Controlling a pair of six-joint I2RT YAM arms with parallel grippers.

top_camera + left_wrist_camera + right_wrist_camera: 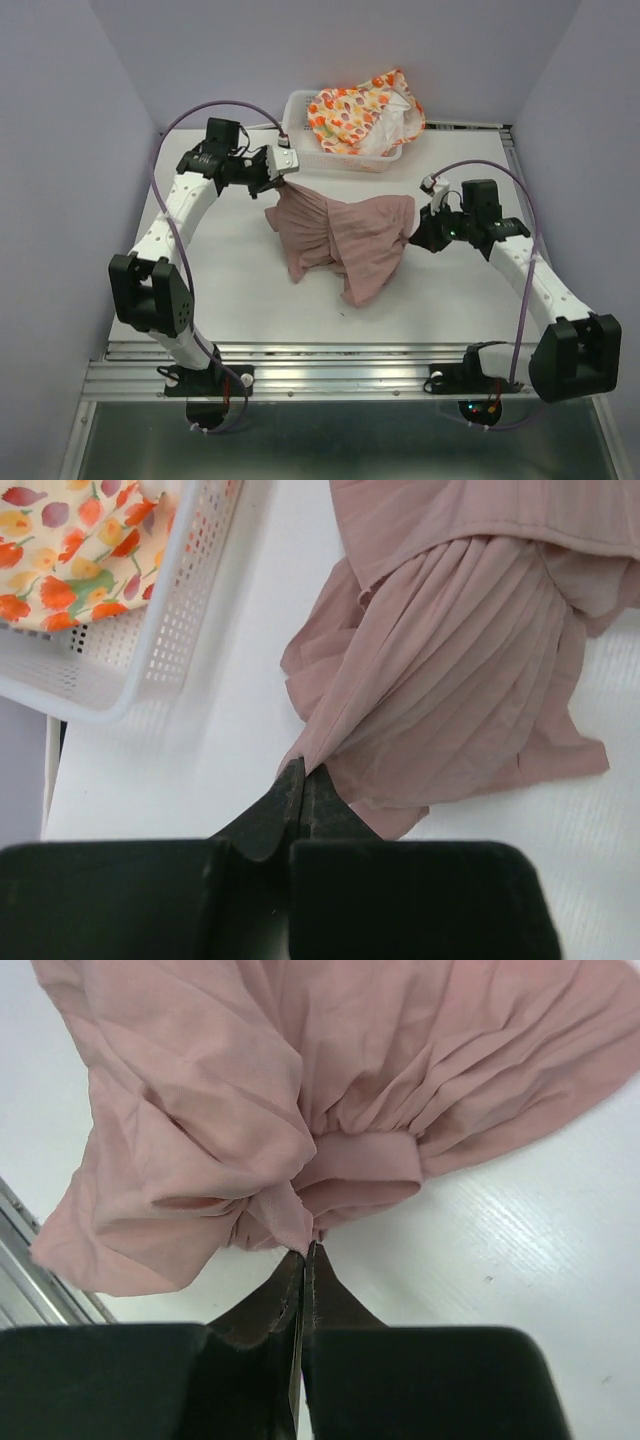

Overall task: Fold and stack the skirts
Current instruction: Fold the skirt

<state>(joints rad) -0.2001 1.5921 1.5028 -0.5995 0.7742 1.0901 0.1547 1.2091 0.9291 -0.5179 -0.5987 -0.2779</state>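
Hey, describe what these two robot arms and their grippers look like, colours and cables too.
Both the left arm and right arm have white links between chunky black joint housings. A thin purple cable loops along each one. The left gripper and right gripper each end in two black, tapered fingers.

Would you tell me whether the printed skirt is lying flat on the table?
No, the printed skirt sits bunched in the white basket at the far edge.
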